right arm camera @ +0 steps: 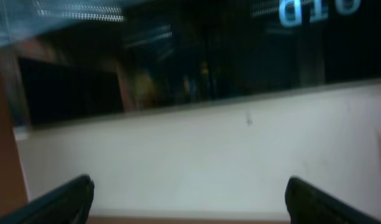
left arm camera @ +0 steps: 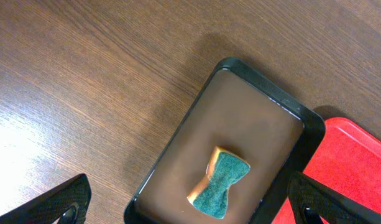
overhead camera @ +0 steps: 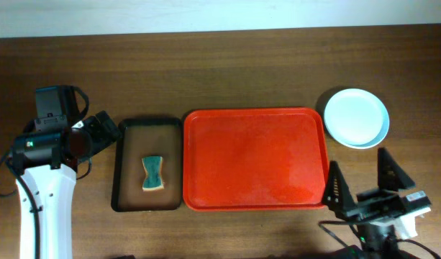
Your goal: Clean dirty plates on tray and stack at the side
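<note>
Overhead is showing you the tray [overhead camera: 256, 155] lying bare in the middle of the table [overhead camera: 220, 65], with no plate on it. The plates [overhead camera: 356, 117] are sitting on the wood just off its far right corner. They are reading as 1 pale disc with a bluish edge peeking out below, so you cannot count the pile from above. No red smear is showing on the top face. The sponge [overhead camera: 153, 174] is lying in the black tray [overhead camera: 118, 169], just beside the red one on its left.

Your left gripper [overhead camera: 108, 131] is hanging over the wood by the black tray's far left corner, fingers wide apart and carrying nothing; its camera is looking down on the sponge. Your right gripper [overhead camera: 357, 160] is sitting near the table's front edge, right of the tray's near right corner, fingers also spread and empty. Its camera is facing a pale wall, not the table.

Judging by this layout, you are probably at the closing step, parking both arms. The pile is lying just beyond the right fingers, so you should be drawing that arm back and away from it, never across it. On the left, you should be lifting before swinging, so the fingers are passing above the black tray's rim.
</note>
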Controlling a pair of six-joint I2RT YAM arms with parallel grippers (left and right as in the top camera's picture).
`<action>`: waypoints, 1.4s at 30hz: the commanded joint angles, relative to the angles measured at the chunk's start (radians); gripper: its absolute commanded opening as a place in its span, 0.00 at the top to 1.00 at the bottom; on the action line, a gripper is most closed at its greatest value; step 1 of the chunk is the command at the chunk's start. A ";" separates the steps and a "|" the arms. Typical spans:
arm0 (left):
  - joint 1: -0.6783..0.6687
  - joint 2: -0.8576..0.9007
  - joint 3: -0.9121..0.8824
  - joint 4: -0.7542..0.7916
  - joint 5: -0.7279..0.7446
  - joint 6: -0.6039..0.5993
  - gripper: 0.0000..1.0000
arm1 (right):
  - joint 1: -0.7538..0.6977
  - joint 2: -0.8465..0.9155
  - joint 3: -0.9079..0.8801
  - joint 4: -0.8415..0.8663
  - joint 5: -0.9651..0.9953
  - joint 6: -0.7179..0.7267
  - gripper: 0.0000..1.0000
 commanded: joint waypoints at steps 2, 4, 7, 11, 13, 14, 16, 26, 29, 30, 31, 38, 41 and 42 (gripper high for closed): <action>0.002 -0.004 0.003 0.000 0.000 -0.010 0.01 | -0.030 -0.007 -0.221 0.190 0.005 -0.002 0.02; 0.002 -0.004 0.003 0.000 0.000 -0.010 0.01 | -0.049 -0.007 -0.290 0.142 -0.002 -0.004 0.02; 0.002 -0.004 0.003 0.000 0.000 -0.009 0.01 | -0.049 -0.007 -0.367 0.096 -0.002 -0.061 0.02; 0.002 -0.004 0.003 0.000 0.000 -0.009 0.01 | -0.084 -0.007 -0.367 -0.142 -0.018 -0.212 0.02; 0.002 -0.004 0.003 0.000 0.000 -0.009 0.01 | -0.098 -0.007 -0.367 -0.153 -0.036 -0.277 0.02; 0.002 -0.004 0.003 0.000 0.000 -0.009 0.01 | -0.100 -0.007 -0.367 -0.153 -0.034 -0.310 0.02; 0.002 -0.004 0.003 0.000 0.000 -0.009 0.01 | -0.100 -0.007 -0.367 -0.153 -0.043 -0.315 0.02; 0.002 -0.004 0.003 0.000 0.000 -0.010 0.01 | -0.134 -0.007 -0.367 -0.153 -0.043 -0.315 0.02; 0.002 -0.004 0.003 0.000 0.000 -0.010 0.01 | -0.095 -0.006 -0.367 -0.153 -0.044 -0.315 0.01; 0.002 -0.004 0.003 0.000 0.000 -0.009 0.01 | -0.091 -0.006 -0.367 -0.154 -0.044 -0.315 0.02; 0.002 -0.004 0.003 0.000 0.000 -0.009 0.01 | -0.091 -0.006 -0.367 -0.153 -0.044 -0.315 0.02; 0.001 -0.004 0.003 0.000 -0.001 -0.009 0.01 | -0.091 -0.006 -0.367 -0.154 -0.044 -0.315 0.01; -0.009 -0.009 0.002 0.000 0.000 -0.010 0.01 | -0.091 -0.006 -0.367 -0.153 -0.044 -0.315 0.02; -0.042 -0.034 0.002 0.000 0.000 -0.009 0.01 | -0.091 -0.006 -0.367 -0.153 -0.044 -0.315 0.02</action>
